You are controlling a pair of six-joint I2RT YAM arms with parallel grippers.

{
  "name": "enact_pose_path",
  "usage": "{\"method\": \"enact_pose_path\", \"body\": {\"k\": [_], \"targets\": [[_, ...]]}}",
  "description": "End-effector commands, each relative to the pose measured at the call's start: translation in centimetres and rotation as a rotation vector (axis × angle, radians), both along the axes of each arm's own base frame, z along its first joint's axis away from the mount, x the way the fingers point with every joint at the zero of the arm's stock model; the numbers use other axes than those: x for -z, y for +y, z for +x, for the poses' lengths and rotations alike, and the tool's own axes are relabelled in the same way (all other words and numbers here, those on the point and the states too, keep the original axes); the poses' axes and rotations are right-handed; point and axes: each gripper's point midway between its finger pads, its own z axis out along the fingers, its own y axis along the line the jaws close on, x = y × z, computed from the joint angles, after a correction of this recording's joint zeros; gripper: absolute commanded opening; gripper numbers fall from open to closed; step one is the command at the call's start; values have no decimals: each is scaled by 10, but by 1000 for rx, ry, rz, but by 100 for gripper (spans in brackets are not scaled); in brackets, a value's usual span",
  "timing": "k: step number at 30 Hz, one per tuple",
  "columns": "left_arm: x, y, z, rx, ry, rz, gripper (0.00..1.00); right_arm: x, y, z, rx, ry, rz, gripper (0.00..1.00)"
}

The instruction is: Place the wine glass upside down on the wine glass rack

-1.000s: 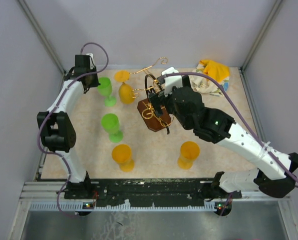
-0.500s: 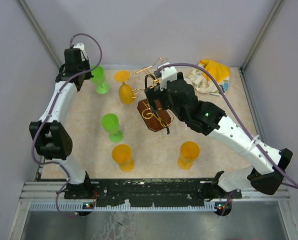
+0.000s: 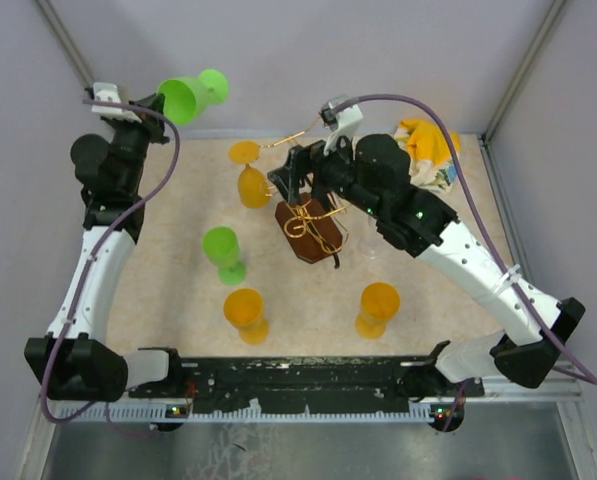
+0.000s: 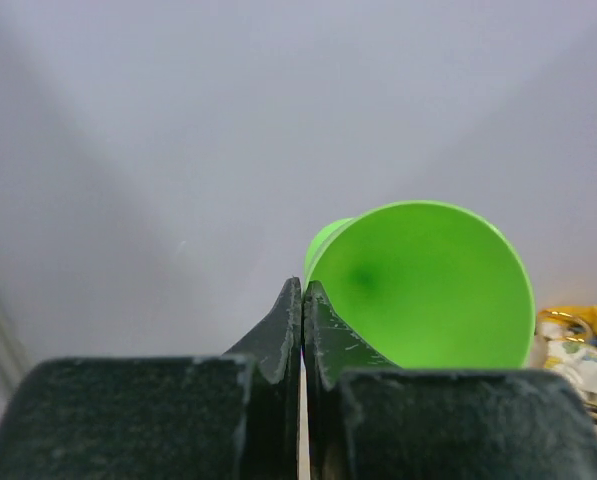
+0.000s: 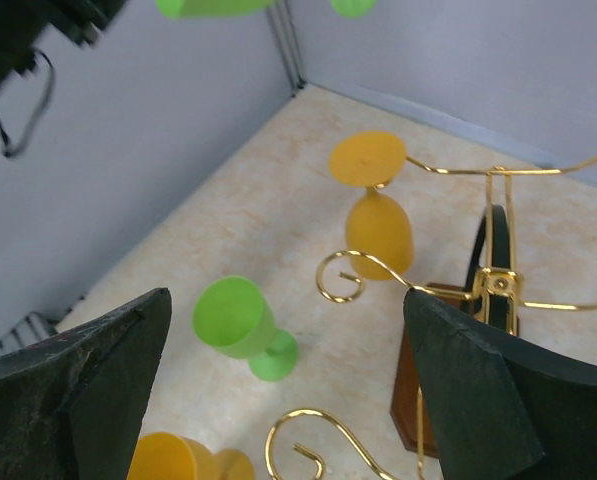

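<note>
Two arms rise from the near edge of the beige tabletop (image 3: pixel 178 300), the broadest thing in the overhead view. The left arm stretches up toward the back-left corner. Its left gripper (image 3: pixel 158 106) has its fingers (image 4: pixel 278 335) pressed together with only a hairline between them, pinching the edge of the green wine glass (image 3: pixel 193 95). That glass is in the air, well above the table and off to the left of the rack. It lies on its side with the wide mouth toward the gripper and the foot pointing away. The exact spot of contact is hard to make out from the wrist camera.

The right arm reaches across from the right. The right gripper (image 5: pixel 286 300) is spread wide and holds nothing, hanging over the upper wires of the wine glass rack (image 3: pixel 308 228). The rack sits near the middle of the table on its dark wooden base, gold arms spreading out to curled ends.

At the back-right corner lies a crumpled yellow-and-white cloth (image 3: pixel 423 148).

One hanging orange glass (image 3: pixel 250 182) is upside down on the rack's left arm, foot uppermost. Three more glasses stand on the table: a second green glass (image 3: pixel 223 250) left of the rack, a near-left orange glass (image 3: pixel 245 312) and a near-right orange glass (image 3: pixel 376 308).
</note>
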Motion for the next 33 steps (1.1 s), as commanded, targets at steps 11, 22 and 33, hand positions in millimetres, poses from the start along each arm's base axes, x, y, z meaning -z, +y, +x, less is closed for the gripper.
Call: {"method": "enact_pose_path", "body": {"k": [11, 22, 33], "targets": [[-39, -64, -123, 171, -538, -3, 0, -117, 9, -23, -319, 82, 685, 98], [-41, -70, -161, 121, -688, -4, 0, -111, 30, -7, -437, 293, 837, 82], [-26, -75, -171, 148, -686, -43, 0, -114, 36, 16, -372, 308, 868, 74]]}}
